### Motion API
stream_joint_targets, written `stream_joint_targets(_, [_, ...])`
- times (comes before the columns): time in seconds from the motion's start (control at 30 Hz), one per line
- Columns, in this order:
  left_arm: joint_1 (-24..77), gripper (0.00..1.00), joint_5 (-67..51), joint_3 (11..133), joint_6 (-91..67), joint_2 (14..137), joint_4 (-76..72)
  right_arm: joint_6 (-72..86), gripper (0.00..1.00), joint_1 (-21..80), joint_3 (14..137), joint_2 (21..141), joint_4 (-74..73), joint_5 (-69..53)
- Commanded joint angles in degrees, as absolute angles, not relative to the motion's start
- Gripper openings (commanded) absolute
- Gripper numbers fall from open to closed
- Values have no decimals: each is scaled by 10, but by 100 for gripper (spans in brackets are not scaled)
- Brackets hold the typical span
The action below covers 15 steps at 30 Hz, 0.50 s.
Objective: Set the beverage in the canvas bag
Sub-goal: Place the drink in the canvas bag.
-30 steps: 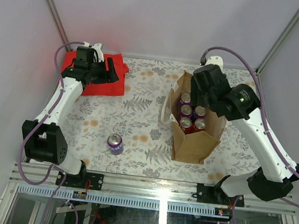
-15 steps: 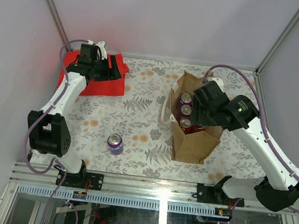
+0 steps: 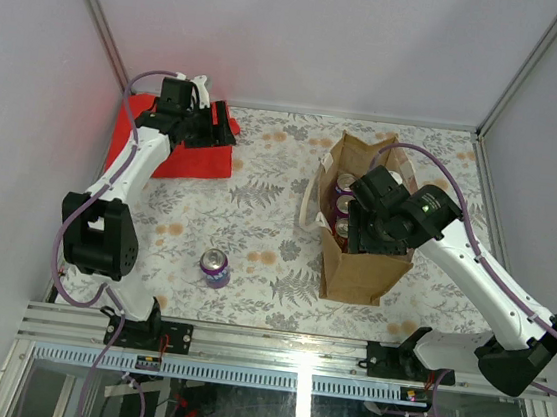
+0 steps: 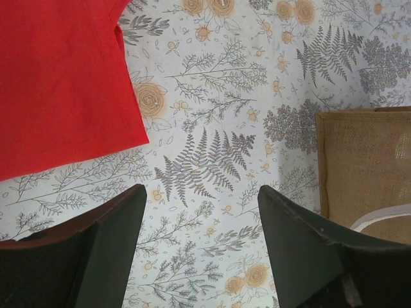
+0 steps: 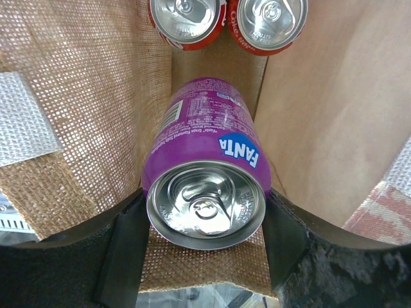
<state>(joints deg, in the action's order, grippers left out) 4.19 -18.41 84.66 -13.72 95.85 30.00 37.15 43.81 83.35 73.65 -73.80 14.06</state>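
Observation:
The tan canvas bag stands open at the right of the table. My right gripper is down inside it, shut on a purple Fanta can, with a finger pressed on each side just below the can's top. In the right wrist view the gripper has the bag's woven wall on the left. Two red cans stand in the bag beyond. A second purple can stands on the table at front left. My left gripper is open and empty at the back left.
A flat red cloth lies at the back left and also shows in the left wrist view. That view shows the left gripper over the floral tablecloth, with the bag's side at the right. More cans show in the bag's far end.
My right gripper has come down from above the bag's far end into the bag, toward its near end. My left arm has shifted slightly back and right over the red cloth.

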Motion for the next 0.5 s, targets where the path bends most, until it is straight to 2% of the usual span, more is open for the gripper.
stream_joint_targets(0.0, [49,69,-198,870,-142,970,272,390,0,437,832,708,-729,115])
stream_joint_targets(0.47, [61,70,-198,890,-142,994,272,400,0,437,779,688,-745,65])
